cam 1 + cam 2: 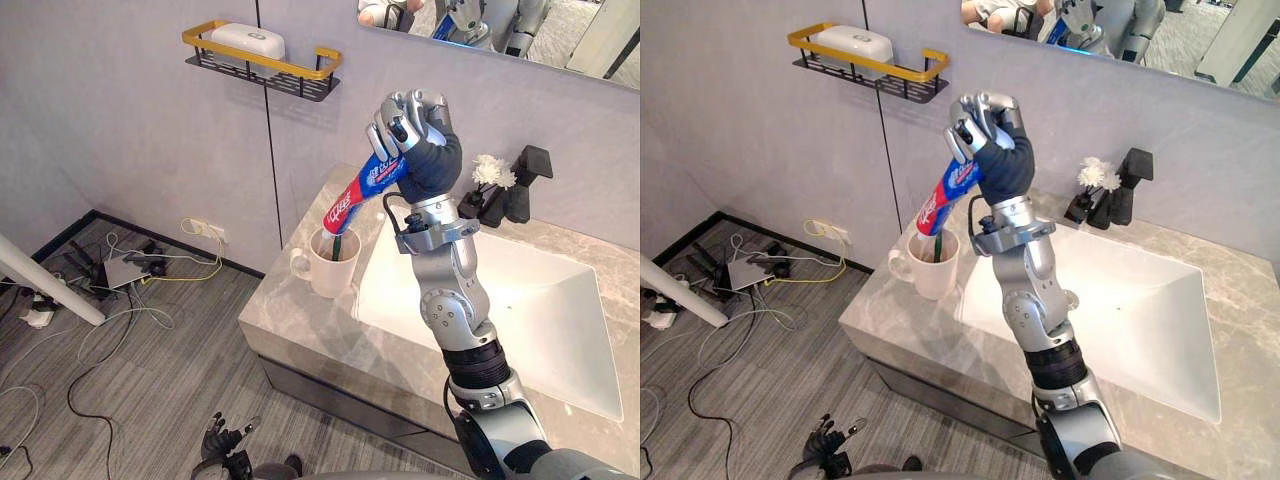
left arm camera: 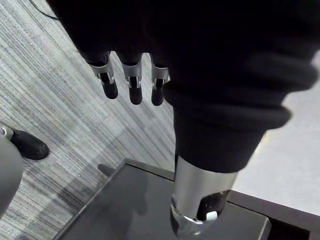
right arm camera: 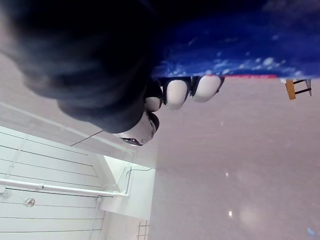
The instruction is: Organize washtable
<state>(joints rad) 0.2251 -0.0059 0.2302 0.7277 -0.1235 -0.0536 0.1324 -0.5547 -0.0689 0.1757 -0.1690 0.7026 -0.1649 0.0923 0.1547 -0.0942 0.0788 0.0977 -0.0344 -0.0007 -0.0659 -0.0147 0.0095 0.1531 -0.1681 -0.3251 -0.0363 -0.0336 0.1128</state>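
My right hand (image 1: 415,125) is raised above the left end of the washtable (image 1: 300,320), shut on a blue and red toothpaste tube (image 1: 362,190). The tube slants down and its lower end reaches the mouth of a white mug (image 1: 333,268). A dark green stick stands inside the mug. In the right wrist view the blue tube (image 3: 240,45) lies above my curled fingertips (image 3: 192,90). My left hand (image 1: 222,440) hangs low near the floor, with its fingers (image 2: 132,82) straight and holding nothing.
A white sink basin (image 1: 540,310) lies right of the mug. A black faucet (image 1: 525,185) and a white flower (image 1: 490,172) stand behind it. A gold-railed wall shelf (image 1: 262,62) carries a white box. Cables (image 1: 120,270) litter the floor at left.
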